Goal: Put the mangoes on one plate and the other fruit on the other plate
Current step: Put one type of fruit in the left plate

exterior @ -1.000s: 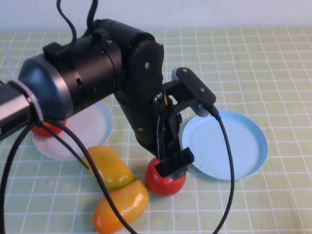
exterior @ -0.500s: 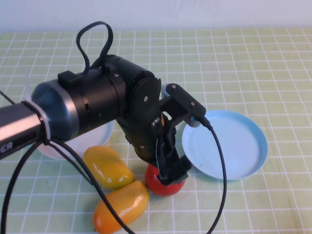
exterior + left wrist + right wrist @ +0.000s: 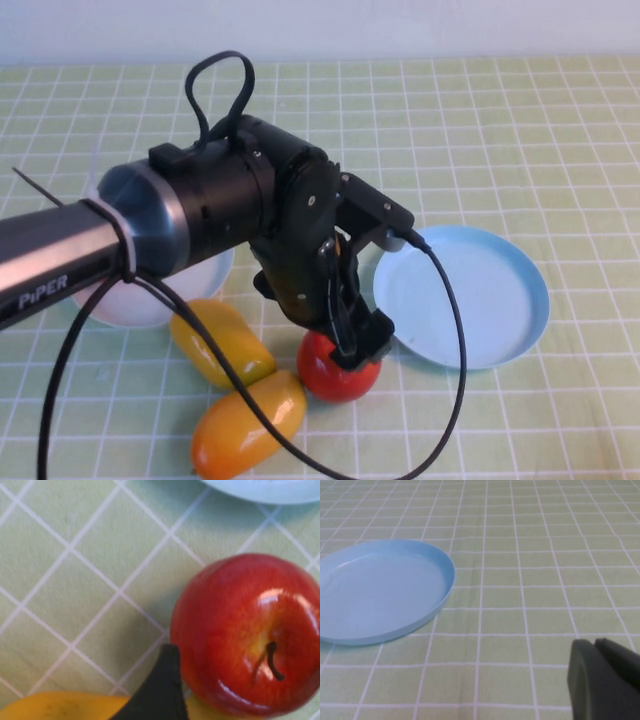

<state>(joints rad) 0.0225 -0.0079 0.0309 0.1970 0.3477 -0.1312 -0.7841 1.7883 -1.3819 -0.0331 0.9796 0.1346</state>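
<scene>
A green checked tabletop [image 3: 520, 120] fills the high view, crossed from the left edge to the centre by the left arm [image 3: 180, 225], black with a silver band, cables looping over and under it. To the right of centre lies the blue plate [image 3: 490, 290], bare; the right wrist view shows the same plate [image 3: 380, 587] at its left side on the cloth. The white plate [image 3: 195, 280] sits at centre left, mostly hidden behind the arm — whatever it carries cannot be seen.

Two mangoes lie at lower centre-left of the high view: one [image 3: 220, 342] just below the white plate, the other [image 3: 248, 422] nearer the bottom edge, the pair touching or nearly so. Just right of them, beside the blue plate's near rim, stands an apple [image 3: 338, 368] on the cloth. The left gripper [image 3: 355, 345] is down directly over it, its jaws spread wide; in the left wrist view one dark finger [image 3: 157, 690] stands beside the apple [image 3: 250, 632], stem up, with yellow mango skin [image 3: 55, 706] at the lower edge.

The right gripper [image 3: 605, 677] shows only at the lower right of its own wrist view, above bare cloth and well apart from the blue plate — its fingers pressed together.
</scene>
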